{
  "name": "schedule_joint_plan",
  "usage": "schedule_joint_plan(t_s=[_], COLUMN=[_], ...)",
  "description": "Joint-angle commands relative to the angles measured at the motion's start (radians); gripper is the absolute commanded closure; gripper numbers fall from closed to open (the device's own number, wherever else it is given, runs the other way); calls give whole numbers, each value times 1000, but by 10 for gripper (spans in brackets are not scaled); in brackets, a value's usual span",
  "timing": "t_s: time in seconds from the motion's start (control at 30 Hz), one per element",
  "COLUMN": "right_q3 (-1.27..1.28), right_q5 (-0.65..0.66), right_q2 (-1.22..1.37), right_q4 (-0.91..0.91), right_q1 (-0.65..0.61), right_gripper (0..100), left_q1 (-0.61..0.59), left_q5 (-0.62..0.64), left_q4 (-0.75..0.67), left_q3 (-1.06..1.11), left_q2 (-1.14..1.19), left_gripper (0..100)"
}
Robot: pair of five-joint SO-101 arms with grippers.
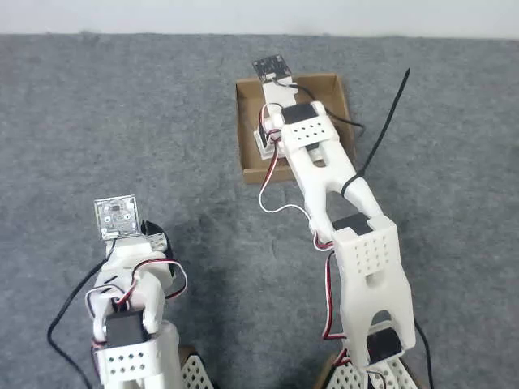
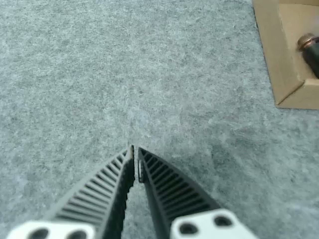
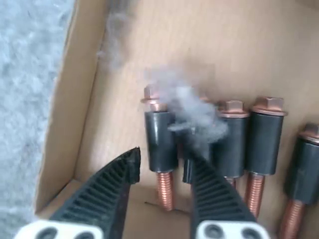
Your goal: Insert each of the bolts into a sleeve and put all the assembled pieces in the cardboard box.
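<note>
Hanging over the cardboard box [image 3: 70, 99], the right gripper [image 3: 162, 160] is opening, with one bolt [image 3: 164, 191] in its black sleeve [image 3: 160, 139] lying in the box between the jaws. The piece is probably hard, heavy and slippery, so grabbing the sleeve's middle seems best. Outside the box, the left gripper [image 2: 135, 149] is resting closed.

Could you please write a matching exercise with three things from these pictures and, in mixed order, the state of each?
1. left arm's black ribbed tool
2. right arm's black ribbed tool
3. copper bolts in black cylindrical sleeves

a. lying in the brown cardboard box
b. opening, inside that box
c. shut, above the grey carpet

Pairs: 1-c, 2-b, 3-a
</note>
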Motion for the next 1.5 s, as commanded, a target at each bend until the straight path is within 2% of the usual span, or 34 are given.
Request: schedule_joint_plan(t_s=[0.0, 0.13, 0.2, 0.63, 0.77, 0.93, 1.1, 1.23, 1.47], right_q3=[-86, -137, -183, -532, -580, -577, -480, -264, 94], right_q5=[-6, -8, -11, -6, 97, 146, 146, 196, 199], right_q2=[-41, -42, -42, -41, -41, -68, -137, -271, -529], right_q4=[18, 24, 64, 558, 662, 662, 664, 661, 659], right_q1=[-1, 15, 27, 90, 104, 165, 196, 193, 226], right_gripper=[923, 991, 991, 992, 992, 992, 992, 992, 992], left_q1=[-5, -5, -5, -6, -6, -6, -6, -6, -6], left_q5=[-9, -9, -9, -9, -9, -9, -9, -9, -9], left_q4=[-6, -6, -6, -23, -23, -23, -25, -25, -25], left_q3=[-10, -10, -10, -10, -10, -10, -10, -10, -10], left_q2=[-15, -15, -15, -15, -15, -15, -15, -15, -15], left_gripper=[989, 989, 989, 989, 989, 989, 989, 989, 989])
